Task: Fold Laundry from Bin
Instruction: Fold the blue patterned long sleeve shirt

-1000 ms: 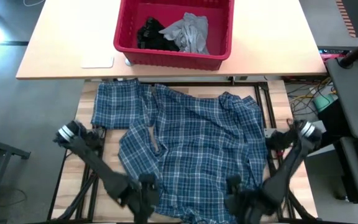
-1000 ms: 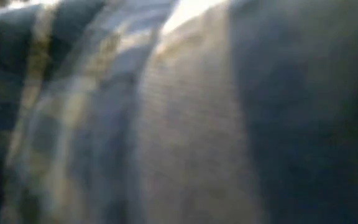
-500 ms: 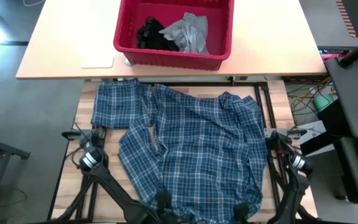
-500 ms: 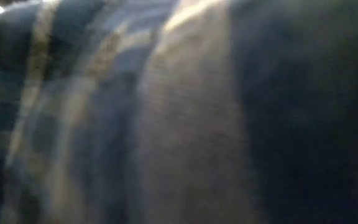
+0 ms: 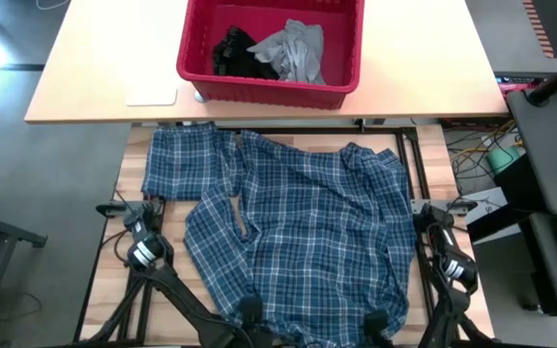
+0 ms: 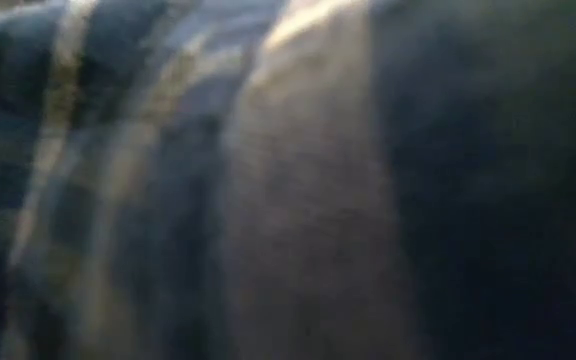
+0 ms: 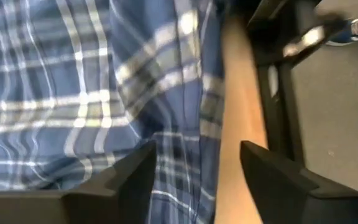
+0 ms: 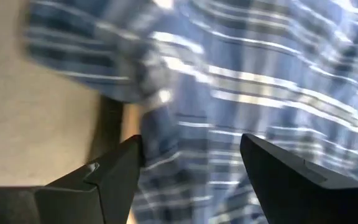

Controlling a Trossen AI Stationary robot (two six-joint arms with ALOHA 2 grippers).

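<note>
Left gripper (image 7: 194,171): at the near edge of the table, at the left part of the shirt's hem. Its fingers (image 7: 132,177) stand apart, with plaid cloth lying between them; nothing is pinched yet.
Right gripper (image 8: 188,165): at the near edge too, at the right part of the hem. Its fingers stand apart over the cloth, and it holds nothing.
Plaid shirt (image 5: 307,232): spread on the wooden table (image 5: 114,193), mostly flat, with the near hem reaching the table's edge. One sleeve (image 5: 184,159) lies out to the far left. The right side is bunched and wrinkled.
Low view: filled by blurred cloth, so it tells nothing more.
Bin (image 5: 264,92): red, on the light desk (image 5: 424,68) behind the table, well apart from the shirt.
Grey T-shirt (image 5: 298,50): crumpled inside the bin, right of the middle.
Black garment (image 5: 235,53): inside the bin, touching the grey one.
Step in hand: I judge it is taking the hem at both corners for a fold away from the robot.
How to do it well: close both grippers on the edge only, at equal depth, catching both layers if possible. Lift together and keep the cloth taut between them, so the bunched right side does not fold under.
</note>
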